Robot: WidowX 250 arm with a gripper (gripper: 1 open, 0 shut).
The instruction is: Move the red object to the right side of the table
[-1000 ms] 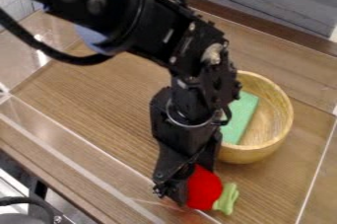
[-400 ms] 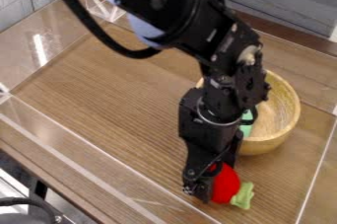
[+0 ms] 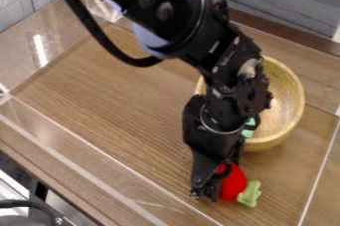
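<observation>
Since the earlier frame, the red ball [image 3: 234, 184] has shifted slightly toward the right of the view, and I have shifted with it. It lies at five o'clock on the brown table [image 3: 126, 91], its pale green stub [image 3: 253, 192] pointing to four o'clock. My black fingers [image 3: 217, 178] are down over its nine-to-twelve o'clock side, hiding part of it; whether they are pinching it or merely pressed near, I cannot tell. I judge the reaching done and the grip unproven. The ball already sits toward the right of the view, so what remains is probably a secure hold, a short carry rightward and a release. At three o'clock is the wooden bowl [image 3: 293, 106], partly behind me, with a green block [image 3: 250, 127] in it. Going toward two o'clock could bump that rim. The clear wall [image 3: 113, 181] runs from nine down to six, near my fingers, so I should swing away from it.
</observation>
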